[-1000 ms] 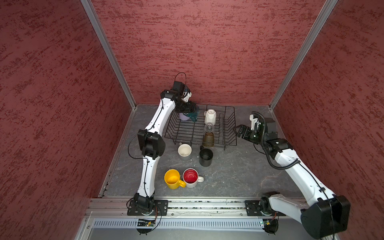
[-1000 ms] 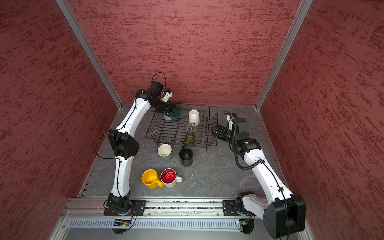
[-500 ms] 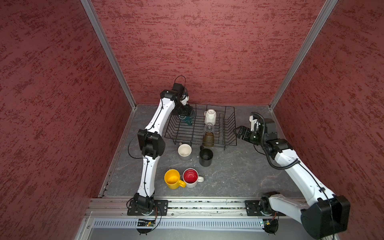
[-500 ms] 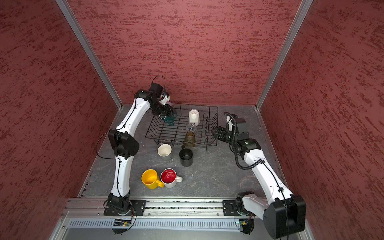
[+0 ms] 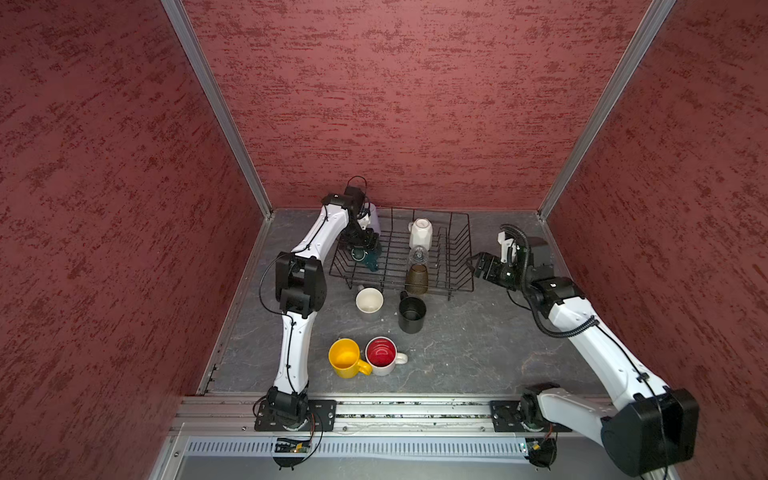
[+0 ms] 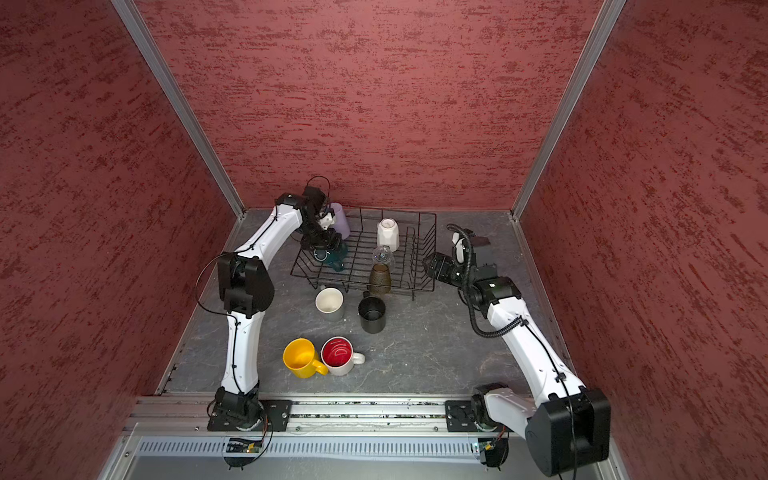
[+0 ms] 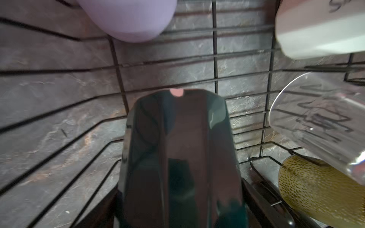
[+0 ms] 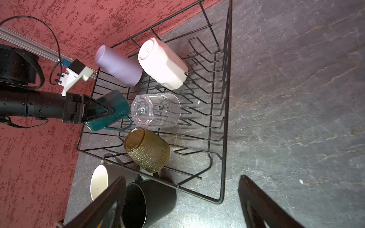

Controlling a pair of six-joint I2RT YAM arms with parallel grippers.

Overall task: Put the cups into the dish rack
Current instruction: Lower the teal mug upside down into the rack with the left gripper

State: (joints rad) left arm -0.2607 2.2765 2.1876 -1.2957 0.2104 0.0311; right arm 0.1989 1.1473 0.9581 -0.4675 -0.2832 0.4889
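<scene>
My left gripper [image 5: 361, 245] [image 8: 109, 111] is shut on the dark teal cup [image 5: 368, 256] [image 7: 177, 158] [image 8: 116, 110], holding it tilted low over the left part of the black wire dish rack [image 5: 471, 249] [image 8: 227, 98]. In the rack stand a lavender cup [image 5: 374, 218] [image 8: 118, 66], a white faceted one [image 5: 420, 233] [image 8: 163, 64], a clear glass [image 5: 418, 254] [image 8: 156, 112] and an amber glass [image 5: 417, 279] [image 8: 148, 151], all upside down. My right gripper [image 5: 478, 266] [image 8: 182, 177] hangs open with nothing in it, just off the rack's right end.
On the table in front of the rack stand a grey cup [image 5: 369, 301] [image 8: 99, 179] and a black cup [image 5: 411, 313] [image 8: 152, 199]. Nearer the front sit a yellow cup [image 5: 345, 357] and a white cup with red inside [image 5: 381, 355], touching. Red walls close in three sides.
My left gripper has carried the teal cup from the rack's back left corner forward and down, uncovering the lavender cup. The right arm has not moved.
</scene>
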